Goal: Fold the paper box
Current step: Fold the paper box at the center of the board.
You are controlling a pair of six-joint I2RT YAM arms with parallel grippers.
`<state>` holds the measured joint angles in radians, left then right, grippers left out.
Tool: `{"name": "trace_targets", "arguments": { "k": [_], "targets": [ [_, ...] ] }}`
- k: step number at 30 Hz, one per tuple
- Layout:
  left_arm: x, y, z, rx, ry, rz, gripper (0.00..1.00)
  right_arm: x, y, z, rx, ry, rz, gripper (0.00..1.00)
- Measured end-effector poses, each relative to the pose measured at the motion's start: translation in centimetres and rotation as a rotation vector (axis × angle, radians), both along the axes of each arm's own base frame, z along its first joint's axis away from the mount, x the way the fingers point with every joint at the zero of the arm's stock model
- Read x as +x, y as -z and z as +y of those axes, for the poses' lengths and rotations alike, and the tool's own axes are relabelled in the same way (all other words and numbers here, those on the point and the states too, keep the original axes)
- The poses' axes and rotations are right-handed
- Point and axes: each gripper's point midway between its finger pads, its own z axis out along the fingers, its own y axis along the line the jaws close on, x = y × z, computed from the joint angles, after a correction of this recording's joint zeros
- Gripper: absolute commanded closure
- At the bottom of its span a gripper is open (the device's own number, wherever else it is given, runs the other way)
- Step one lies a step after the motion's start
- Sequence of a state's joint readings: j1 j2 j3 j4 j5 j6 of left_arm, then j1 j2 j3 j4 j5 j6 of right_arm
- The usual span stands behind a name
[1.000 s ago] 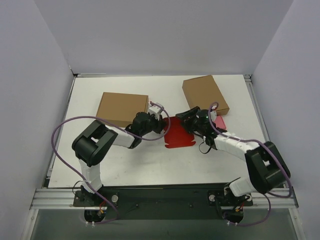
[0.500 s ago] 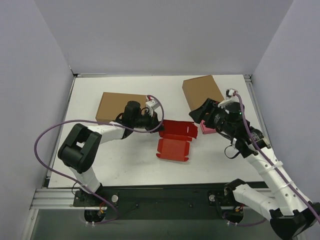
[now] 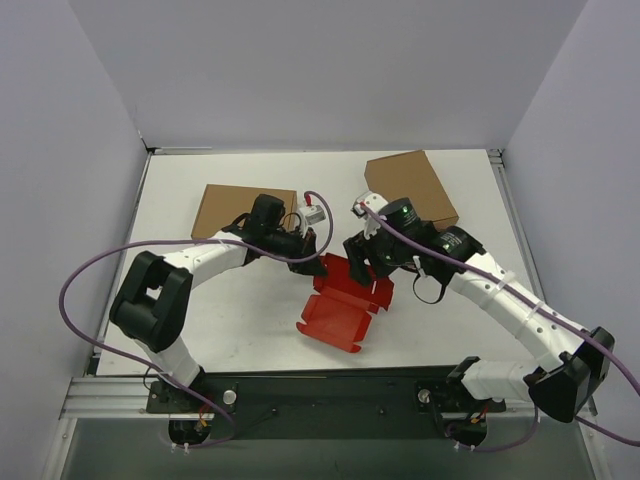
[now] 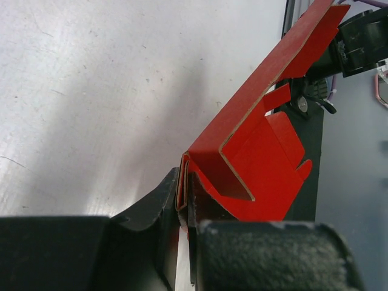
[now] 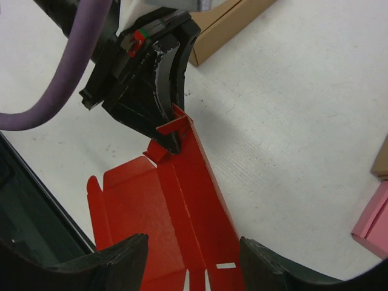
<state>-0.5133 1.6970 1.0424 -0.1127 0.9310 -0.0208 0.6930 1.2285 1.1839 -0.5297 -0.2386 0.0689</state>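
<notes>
A white desk (image 3: 250, 320) fills the floor of a small booth, closed in by pale grey-lilac walls (image 3: 330, 70) at the back and on both sides. In the left wrist view the desk (image 4: 91, 91) shows fine scratches, dark specks and a dull sheen. A soft shadow lies on it beside the red box (image 4: 254, 151). Along the bottom of the top view runs a metal rail (image 3: 100, 400) with a black plate (image 3: 330, 390) where both arms are bolted.

The red box (image 3: 340, 305) sits just below the middle of the top view, between the two arm ends. It is half open, its lower panel spread towards the rail and its upper part raised and creased. The left arm (image 3: 210, 258) reaches in from the left, and its jaws are clamped on a small flap at the box's upper left corner. That pinch is plain in both wrist views. The right arm (image 3: 480, 285) comes in from the right. Its jaws stand wide, one on each side of the red box (image 5: 188, 212) at the bottom of its own view, and whether they touch it cannot be told.

Two brown boxes rest towards the back wall, one (image 3: 235, 205) at the left and one (image 3: 410, 183) right of centre. A pink box (image 5: 373, 221) shows at the right edge of the right wrist view. Purple cables (image 3: 80, 290) loop from both arms.
</notes>
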Motion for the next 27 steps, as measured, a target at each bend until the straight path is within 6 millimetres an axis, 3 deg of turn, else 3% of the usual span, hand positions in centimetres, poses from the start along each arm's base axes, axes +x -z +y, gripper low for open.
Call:
{"name": "trace_targets", "arguments": {
  "k": [12,18,19,21,23,27],
  "targets": [
    [-1.2,-1.3,0.2,-0.027,0.039,0.009,0.85,0.8,2.8,-1.1,-0.184,-0.080,-0.108,0.43],
    [-1.6,-1.5,0.3,-0.030,0.048,0.016,0.82,1.4,3.6,-1.0,-0.211,-0.090,-0.122,0.80],
    [-1.6,-1.5,0.3,-0.031,0.048,0.014,0.78,1.5,3.6,-0.9,-0.210,-0.091,-0.124,0.90],
    [-1.6,-1.6,0.3,-0.031,0.048,0.009,0.55,1.6,3.7,-0.7,-0.208,-0.100,-0.129,0.99],
    [-1.1,-1.6,0.4,-0.025,0.034,-0.016,0.39,1.3,3.9,-0.6,-0.209,-0.118,-0.120,1.00],
    [-0.1,-1.6,1.8,-0.024,-0.031,-0.010,0.30,1.3,4.7,-0.8,-0.238,-0.124,-0.127,1.00]
  ]
}}
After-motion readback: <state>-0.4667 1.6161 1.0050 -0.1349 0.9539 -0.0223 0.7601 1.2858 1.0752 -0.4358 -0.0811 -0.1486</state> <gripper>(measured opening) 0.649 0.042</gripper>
